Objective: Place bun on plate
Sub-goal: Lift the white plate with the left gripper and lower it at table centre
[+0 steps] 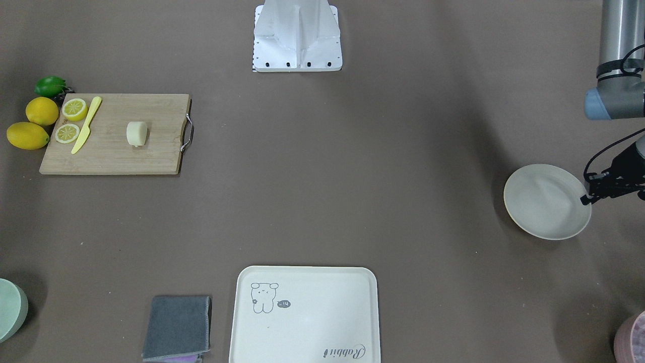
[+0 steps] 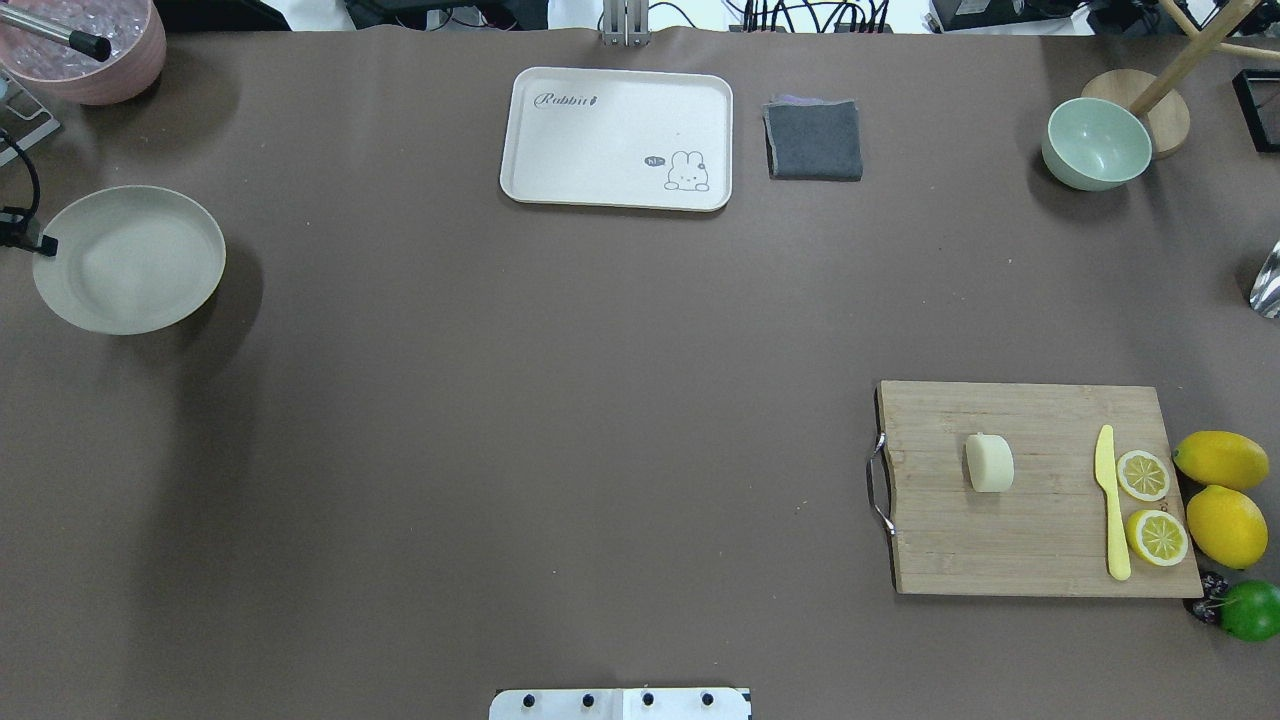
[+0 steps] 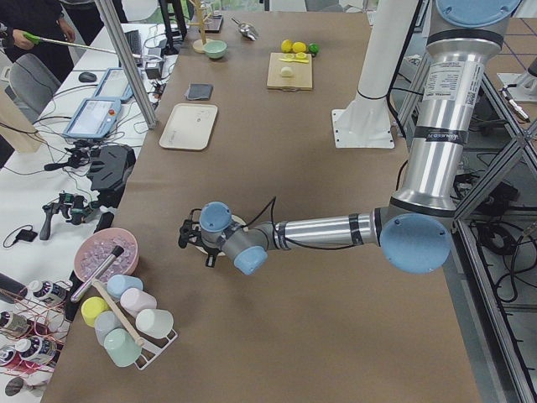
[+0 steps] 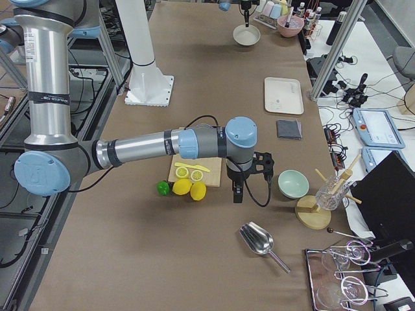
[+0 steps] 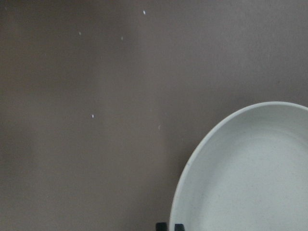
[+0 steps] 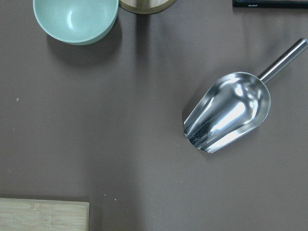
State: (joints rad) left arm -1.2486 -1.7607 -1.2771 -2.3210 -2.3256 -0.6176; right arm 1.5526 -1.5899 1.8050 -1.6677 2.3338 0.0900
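Note:
The bun [image 2: 989,463] [image 1: 136,134] is a pale cream lump lying on a wooden cutting board [image 2: 1030,530] on the robot's right. Far across the table, on the robot's left, the off-white plate [image 2: 130,260] [image 1: 546,201] [image 5: 250,178] is held up in the air, with nothing on it. My left gripper [image 1: 586,199] [image 2: 46,246] grips the plate's outer rim, and in the left wrist view its two dark tips [image 5: 170,226] sit close together, shut. My right gripper [image 4: 236,197] points down beyond the board's outer end. It is open.
On the board lie a yellow knife [image 2: 1112,505] and two lemon slices [image 2: 1143,475]; whole lemons [image 2: 1225,525] and a lime [image 2: 1250,610] sit beside it. A bear tray [image 2: 617,138], grey cloth [image 2: 814,140], green bowl [image 2: 1097,145], metal scoop [image 6: 228,113] and pink bowl [image 2: 85,50] line the edges.

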